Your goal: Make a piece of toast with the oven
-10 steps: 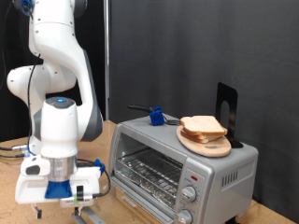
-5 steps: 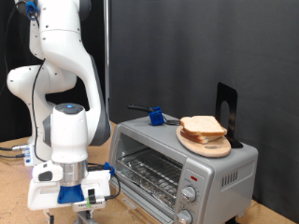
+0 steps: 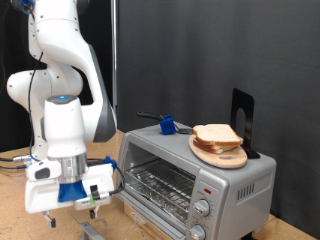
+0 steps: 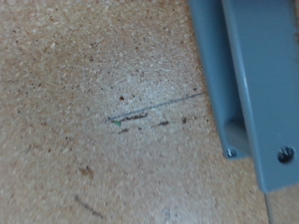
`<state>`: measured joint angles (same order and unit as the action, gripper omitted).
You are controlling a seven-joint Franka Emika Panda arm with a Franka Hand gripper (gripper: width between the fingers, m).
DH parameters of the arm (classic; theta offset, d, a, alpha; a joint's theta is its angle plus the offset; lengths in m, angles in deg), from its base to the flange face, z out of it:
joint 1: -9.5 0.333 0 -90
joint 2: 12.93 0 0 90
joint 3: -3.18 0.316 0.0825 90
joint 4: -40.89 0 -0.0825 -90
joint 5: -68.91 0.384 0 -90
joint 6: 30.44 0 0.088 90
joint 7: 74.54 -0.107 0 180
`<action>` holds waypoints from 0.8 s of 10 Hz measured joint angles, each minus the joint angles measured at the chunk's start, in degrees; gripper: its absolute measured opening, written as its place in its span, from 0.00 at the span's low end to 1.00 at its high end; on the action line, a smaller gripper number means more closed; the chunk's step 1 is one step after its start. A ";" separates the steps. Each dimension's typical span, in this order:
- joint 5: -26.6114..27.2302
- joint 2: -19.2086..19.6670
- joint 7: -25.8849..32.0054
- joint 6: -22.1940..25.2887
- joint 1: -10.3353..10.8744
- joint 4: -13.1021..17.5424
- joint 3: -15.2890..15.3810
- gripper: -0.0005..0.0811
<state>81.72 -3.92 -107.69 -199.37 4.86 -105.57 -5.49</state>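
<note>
Since nothing sits between the fingers, the piece of toast is untouched: it lies up and well off to the exterior view's right of the pincer, as the top slice of a stack on a round wooden board on the roof of the oven. A second bread slice lies right under it. The oven body stands just to the exterior view's right of the pincer, wire rack showing through its front; I can't tell if the door is down. I have the pincer low over the wooden table, in front of the oven, touching nothing I can see. The pincer is fully open: the fingers are well apart outside and absent from the wrist view. That view shows only speckled tabletop and a grey bar with a screw, possibly the door handle. My read: early access stage at the oven front, bread not fetched. Any grab of the slice would need the pincer raised to roof height and spread wider than the crust. Count: two slices, one board, one oven, two knobs, one red mark, one blue-tipped tool, one black stand.
</note>
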 joint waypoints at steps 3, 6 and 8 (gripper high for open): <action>7.99 -2.79 6.64 1.92 -1.33 -1.07 2.14 0.99; 33.04 -9.17 28.99 19.37 -2.45 1.51 4.43 0.99; 36.61 -13.70 33.79 30.70 -3.00 2.87 2.85 0.99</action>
<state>118.33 -17.63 -73.90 -168.67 1.86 -102.70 -2.64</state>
